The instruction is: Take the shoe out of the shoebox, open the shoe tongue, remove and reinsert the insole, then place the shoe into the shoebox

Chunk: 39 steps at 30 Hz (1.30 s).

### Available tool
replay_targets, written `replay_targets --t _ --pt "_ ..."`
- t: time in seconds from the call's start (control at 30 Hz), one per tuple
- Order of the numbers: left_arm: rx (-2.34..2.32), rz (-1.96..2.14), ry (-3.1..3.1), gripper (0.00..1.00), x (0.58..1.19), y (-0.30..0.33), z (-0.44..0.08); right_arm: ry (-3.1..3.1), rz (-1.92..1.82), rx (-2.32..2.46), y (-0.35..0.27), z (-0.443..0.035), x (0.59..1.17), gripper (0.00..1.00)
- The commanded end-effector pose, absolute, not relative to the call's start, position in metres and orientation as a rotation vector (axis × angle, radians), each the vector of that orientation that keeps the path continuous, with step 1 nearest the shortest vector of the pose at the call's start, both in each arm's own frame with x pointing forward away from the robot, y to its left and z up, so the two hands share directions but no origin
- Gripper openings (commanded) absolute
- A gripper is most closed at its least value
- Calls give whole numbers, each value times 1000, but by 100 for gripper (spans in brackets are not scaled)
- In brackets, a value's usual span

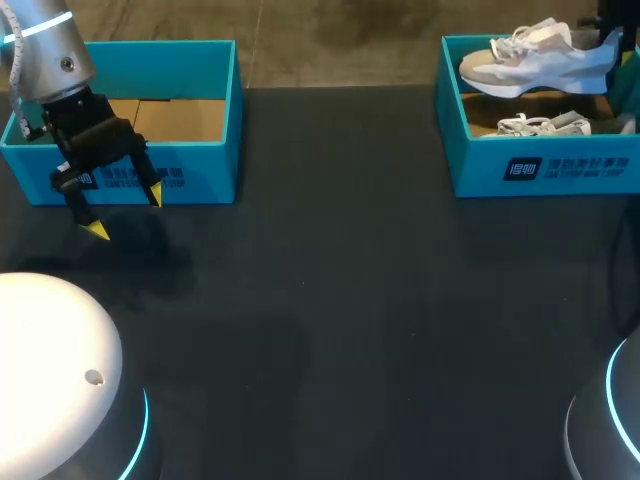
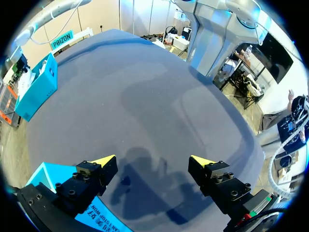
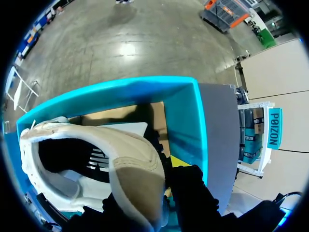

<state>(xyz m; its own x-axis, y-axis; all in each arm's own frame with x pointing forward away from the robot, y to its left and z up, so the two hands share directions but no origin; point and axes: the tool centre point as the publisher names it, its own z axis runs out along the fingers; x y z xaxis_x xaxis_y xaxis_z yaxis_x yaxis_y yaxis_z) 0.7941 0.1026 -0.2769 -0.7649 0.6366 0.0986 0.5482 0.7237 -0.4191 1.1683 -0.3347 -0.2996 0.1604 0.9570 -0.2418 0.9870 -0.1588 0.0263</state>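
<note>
The dark bench (image 1: 350,300) carries two teal shoeboxes: an empty shoebox (image 1: 160,48) at far left and a full shoebox (image 1: 545,170) at far right. The pale shoe (image 1: 540,62) sits raised at the full shoebox's rim, above a second shoe (image 1: 545,125). The right jaws appear clamped on its heel. That padded heel looks the firmest hold, since a light, soft shoe would sag elsewhere. The left jaws stand wide open and empty, above the bench.

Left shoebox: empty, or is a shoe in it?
Empty as far as shows: the left shoebox shows only bare brown floor; the left arm hides one corner.
</note>
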Motion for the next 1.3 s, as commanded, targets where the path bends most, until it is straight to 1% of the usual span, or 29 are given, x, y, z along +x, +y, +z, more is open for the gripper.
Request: replay_targets --t 0.03,0.53,0.97,1.3 --pt "-942 541 -2694 100 794 103 -277 1910 -247 2251 -334 -298 1168 0" --pt "-942 541 -2694 100 794 103 -277 1838 -222 2173 -328 -307 1160 0" --pt "-942 541 -2694 100 794 103 -277 1849 -218 2182 -329 -330 1164 0" --pt "-942 541 -2694 100 794 103 -277 1848 -203 2182 -326 -319 1152 0"
